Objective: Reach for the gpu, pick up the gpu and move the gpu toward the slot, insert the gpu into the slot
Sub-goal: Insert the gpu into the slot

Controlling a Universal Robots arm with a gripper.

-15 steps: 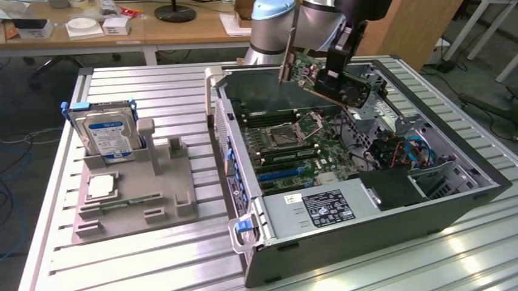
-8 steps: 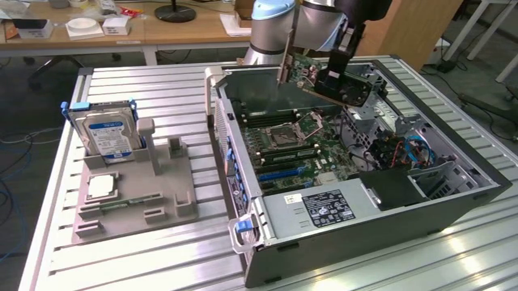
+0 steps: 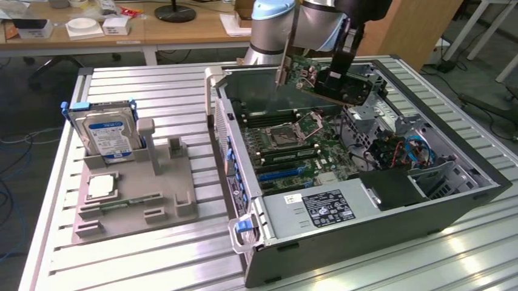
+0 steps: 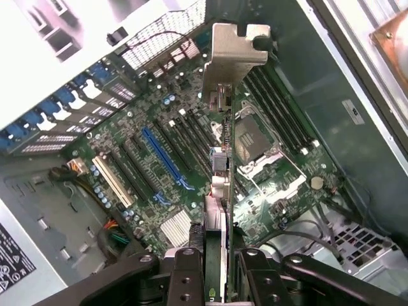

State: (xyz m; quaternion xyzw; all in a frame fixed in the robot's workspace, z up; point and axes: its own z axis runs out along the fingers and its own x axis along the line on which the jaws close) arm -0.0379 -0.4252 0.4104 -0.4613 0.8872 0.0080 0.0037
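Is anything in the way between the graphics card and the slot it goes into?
Nothing visible. The gripper holds the gpu above the open case, and the slot on the motherboard lies bare, with no cable or part across it.

gpu above motherboard inside case, hard drive at exterior view's left

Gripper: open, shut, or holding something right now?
Gripper: shut on the graphics card, lifted over the open computer case.
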